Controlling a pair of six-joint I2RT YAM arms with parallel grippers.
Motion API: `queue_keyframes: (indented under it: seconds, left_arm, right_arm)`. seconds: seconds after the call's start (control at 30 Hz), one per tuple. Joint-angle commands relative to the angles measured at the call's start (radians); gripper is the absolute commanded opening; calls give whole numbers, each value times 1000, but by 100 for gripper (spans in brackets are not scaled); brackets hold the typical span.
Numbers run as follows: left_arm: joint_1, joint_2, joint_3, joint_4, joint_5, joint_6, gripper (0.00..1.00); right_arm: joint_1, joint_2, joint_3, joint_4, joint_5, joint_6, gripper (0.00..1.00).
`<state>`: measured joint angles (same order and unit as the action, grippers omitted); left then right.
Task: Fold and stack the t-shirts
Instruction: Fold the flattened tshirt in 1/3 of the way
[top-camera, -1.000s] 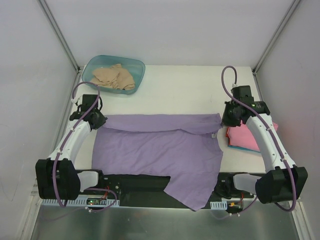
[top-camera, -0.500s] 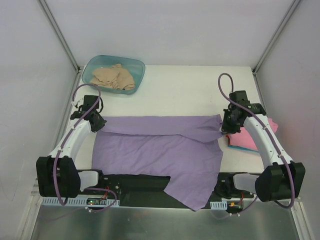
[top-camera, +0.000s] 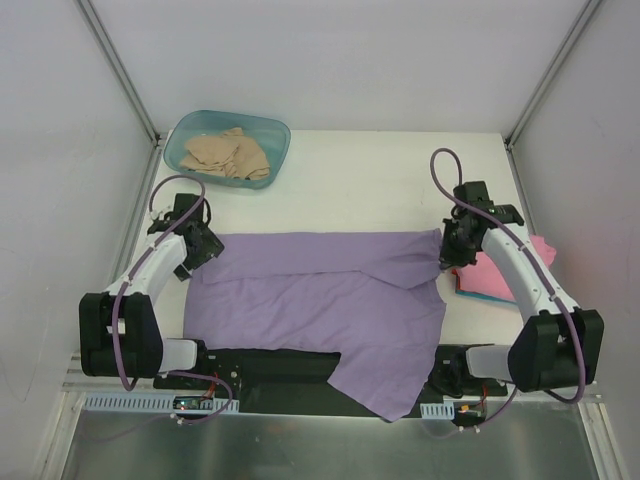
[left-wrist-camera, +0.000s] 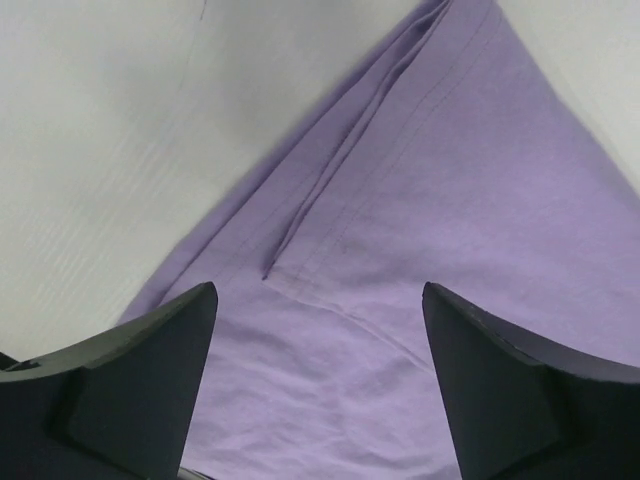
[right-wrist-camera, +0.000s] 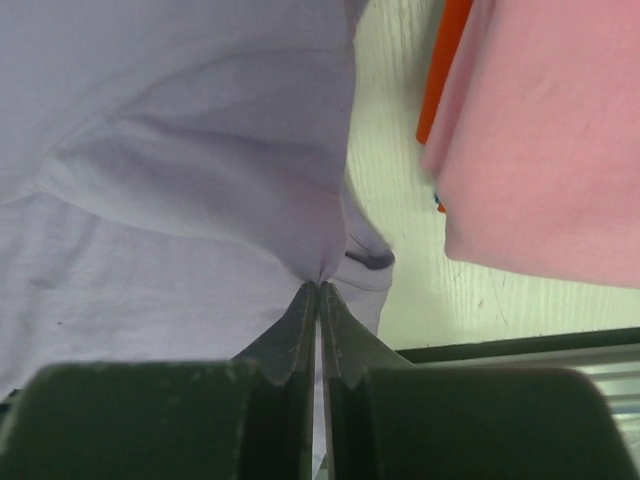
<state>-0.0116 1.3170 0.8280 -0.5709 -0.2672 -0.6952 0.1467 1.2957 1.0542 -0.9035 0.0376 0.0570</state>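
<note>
Your left gripper has just sprung apart and let go of the far-left corner it was pinching a second ago, and the folded-over far edge of the lavender t-shirt has dropped flatter onto the table, while the right arm has drifted nearer and slightly left.

Now the risk: your right gripper is clamped tight on a pinch of the lavender cloth at the far-right corner, with the left side free. Pull away on that side and you'll drag the whole shirt right, skewing the fold or bunching it against the pink t-shirt just beside it. The near hem also hangs off the table's near edge, so its weight could tug the shirt off square.

The lavender shirt lies spread between the arms, directly under the left gripper's wide jaws with the seamed corner between them, untouched. The tan t-shirt sits crumpled in the teal tub at far left, well apart
</note>
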Motion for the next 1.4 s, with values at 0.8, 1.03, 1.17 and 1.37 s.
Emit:
queue_keyframes:
  seconds: [0.8,1.03,1.17,1.37]
  left_arm:
    - [-818,452,576,250,293,-18,90]
    - [-942,712,803,304,373,-94,66]
    - [-958,781,841,347,411,-142,60]
    - [-984,849,861,350,392,-178,52]
  right_arm:
    - [-22,706,601,182,-189,109,1]
    - [-73,653,445,270,-269,107,1]
    - [-99,631,399,287,-295,96,1]
    - [-108,629,357,325,-341,106,1]
